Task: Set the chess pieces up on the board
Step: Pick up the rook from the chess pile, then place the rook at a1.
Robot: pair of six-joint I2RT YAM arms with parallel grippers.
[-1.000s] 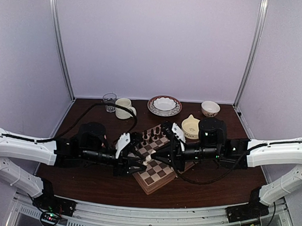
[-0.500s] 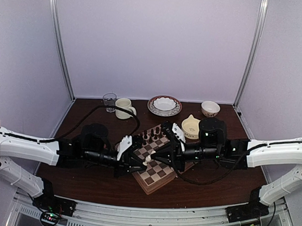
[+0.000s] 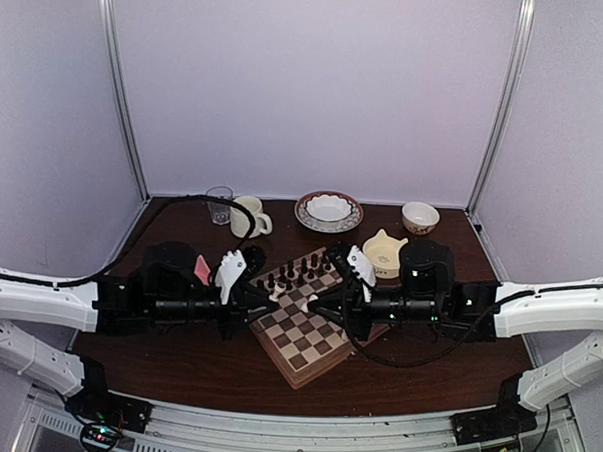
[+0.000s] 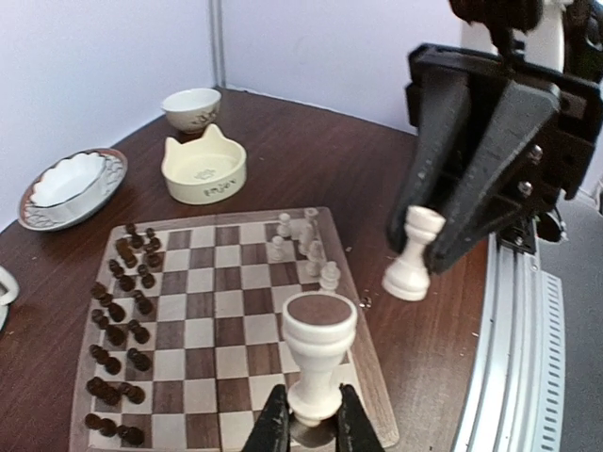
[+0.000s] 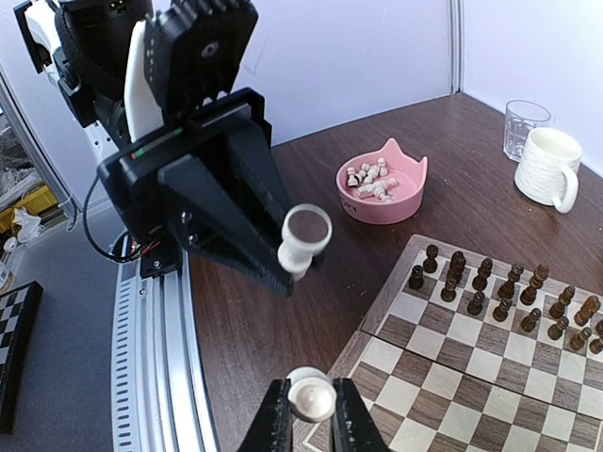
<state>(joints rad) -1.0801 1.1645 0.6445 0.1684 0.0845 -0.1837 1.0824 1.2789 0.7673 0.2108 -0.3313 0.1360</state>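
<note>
My left pincer (image 4: 307, 426) is closed tight on the head of a cream chess piece (image 4: 319, 353), held upside down above the board (image 4: 217, 315). My right pincer (image 5: 311, 419) is closed on a second cream piece (image 5: 310, 395) just opposite. A few white pieces (image 4: 306, 247) stand at one board corner and dark pieces (image 4: 118, 320) fill the opposite side. More lie in the pink bowl (image 5: 382, 184) on the table (image 5: 245, 330).

You get soft, even light in all three views: the pale walls (image 3: 308, 86) wash lilac, shadows stay faint, and the dark table (image 4: 377, 179) carries only a dull sheen. In your wrist views the cream piece (image 4: 318, 348) pinched in the left gripper (image 4: 311, 419) and the other cream piece (image 5: 311, 395) nipped by the right gripper (image 5: 311, 407) look slightly soft so near the lens. Straight lines bow towards the frame edges.
</note>
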